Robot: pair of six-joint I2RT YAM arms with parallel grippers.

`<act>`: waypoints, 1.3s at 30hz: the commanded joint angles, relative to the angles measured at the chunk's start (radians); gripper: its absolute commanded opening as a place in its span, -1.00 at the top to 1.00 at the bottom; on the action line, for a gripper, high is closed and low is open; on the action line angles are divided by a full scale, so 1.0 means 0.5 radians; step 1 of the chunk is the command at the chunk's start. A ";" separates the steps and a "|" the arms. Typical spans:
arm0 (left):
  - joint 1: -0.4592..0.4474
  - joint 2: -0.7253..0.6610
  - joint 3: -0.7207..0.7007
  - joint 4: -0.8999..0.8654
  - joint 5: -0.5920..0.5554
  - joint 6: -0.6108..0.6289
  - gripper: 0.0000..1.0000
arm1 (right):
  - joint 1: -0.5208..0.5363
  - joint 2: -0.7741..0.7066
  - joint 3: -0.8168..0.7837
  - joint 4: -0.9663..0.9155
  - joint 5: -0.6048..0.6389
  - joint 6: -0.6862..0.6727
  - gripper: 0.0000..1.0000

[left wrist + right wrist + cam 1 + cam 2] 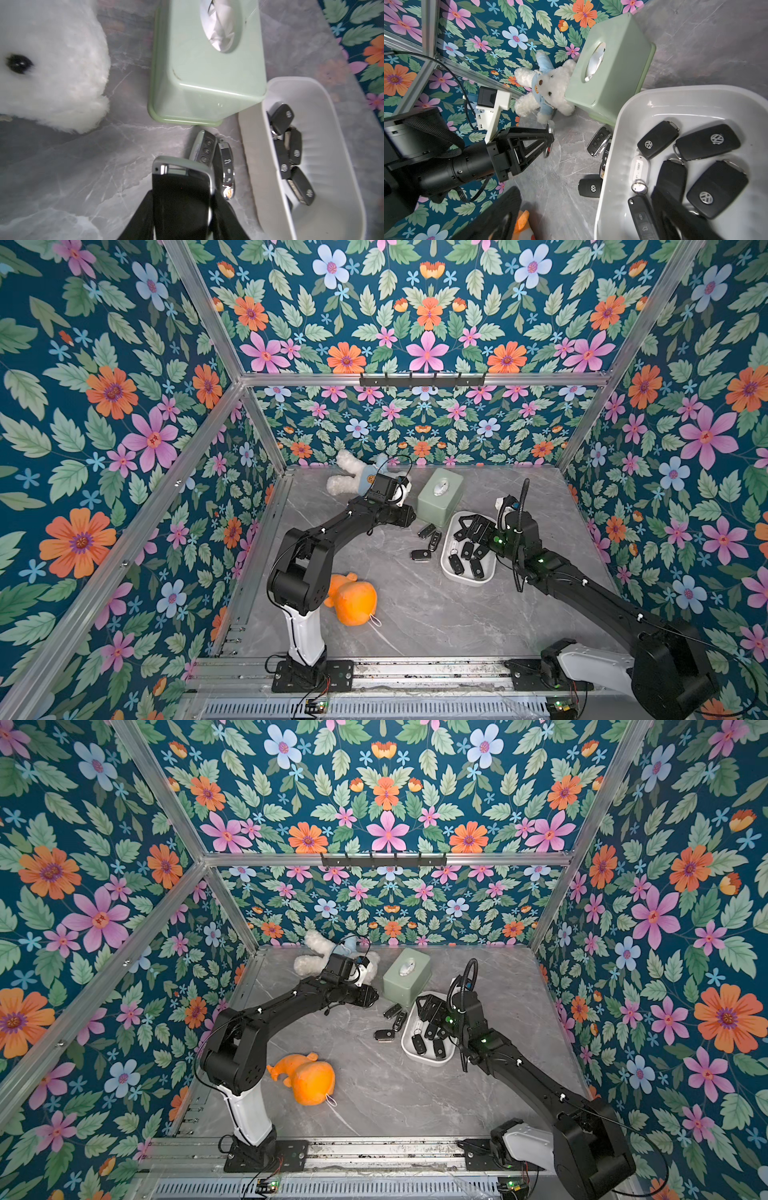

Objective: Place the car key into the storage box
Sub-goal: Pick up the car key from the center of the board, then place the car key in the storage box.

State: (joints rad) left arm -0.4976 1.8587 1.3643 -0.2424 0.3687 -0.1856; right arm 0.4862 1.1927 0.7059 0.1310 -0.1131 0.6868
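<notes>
My left gripper [180, 199] is shut on a car key [180, 182], black with a silver rim, held above the grey table left of the storage box. The same gripper [410, 514] ends beside the green box in both top views, and the right wrist view shows the key's silver edge [550, 127] between its fingers. The storage box [446, 570] is a white tub [249, 149] with several black keys [708, 142] inside. My right gripper [468, 526] hangs open over the tub's far end, nothing between its fingers [492, 218]. Three more keys [427, 531] lie on the table left of the tub.
A pale green tissue box [440, 493] stands behind the tub, almost touching it. A white teddy bear [349, 479] lies at the back left, partly behind my left wrist. An orange plush toy [353, 601] lies near my left arm's base. Floral walls close in three sides.
</notes>
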 commanded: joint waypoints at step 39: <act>-0.780 0.842 1.173 -0.433 -0.470 -0.345 0.36 | -0.374 -0.735 -0.571 -0.112 0.018 0.198 -0.99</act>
State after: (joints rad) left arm -0.8791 2.2559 1.9167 -0.3805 0.2035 -0.3889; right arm 0.3012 0.8337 0.4244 0.0681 -0.1131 0.7734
